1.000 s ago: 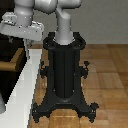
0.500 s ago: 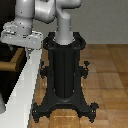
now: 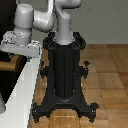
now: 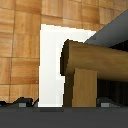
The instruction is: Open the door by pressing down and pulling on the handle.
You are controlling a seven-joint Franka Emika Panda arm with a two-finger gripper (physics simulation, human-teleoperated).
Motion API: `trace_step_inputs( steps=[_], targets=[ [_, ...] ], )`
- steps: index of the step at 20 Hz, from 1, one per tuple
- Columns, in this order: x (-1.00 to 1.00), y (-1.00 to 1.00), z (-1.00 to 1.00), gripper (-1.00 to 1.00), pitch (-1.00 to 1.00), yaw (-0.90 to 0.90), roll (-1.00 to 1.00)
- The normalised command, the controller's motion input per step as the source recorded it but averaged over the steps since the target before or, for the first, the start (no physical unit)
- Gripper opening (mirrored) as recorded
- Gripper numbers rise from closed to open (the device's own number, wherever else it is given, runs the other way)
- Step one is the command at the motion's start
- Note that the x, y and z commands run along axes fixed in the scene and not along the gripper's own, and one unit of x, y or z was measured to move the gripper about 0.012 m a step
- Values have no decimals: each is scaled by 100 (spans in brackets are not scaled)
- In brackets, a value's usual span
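Note:
The door [image 3: 5,82] is a dark panel at the exterior view's left edge, set in a white frame [image 3: 27,87]. The tan handle [image 3: 9,65] juts from it just below my gripper [image 3: 19,51]. In the wrist view the handle [image 4: 82,65] fills the middle with its L-shaped bend, in front of the white frame [image 4: 50,60] and the dark door [image 4: 112,35]. My gripper [image 4: 64,103] is open. Its dark fingertips [image 4: 22,103] stand on either side of the handle's bar with gaps showing, so it is not clamped.
The black robot pedestal [image 3: 62,75] with its spreading feet stands on the wood floor [image 3: 107,75] beside the frame. The arm's white links [image 3: 47,20] reach over from the pedestal toward the door.
The gripper has moved down toward the handle, at the exterior view's left. The door and the handle have not visibly moved.

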Motion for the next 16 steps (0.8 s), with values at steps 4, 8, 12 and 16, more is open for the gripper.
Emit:
trace_step_inputs(
  steps=[4, 8, 12, 16],
  targets=[
    [0, -25, -25, 100, 0, 0, 0],
    [0, 0, -50, 100, 0, 0, 0],
    [0, -25, -25, 100, 0, 0, 0],
    [0, -50, -50, 100, 0, 0, 0]
  ],
)
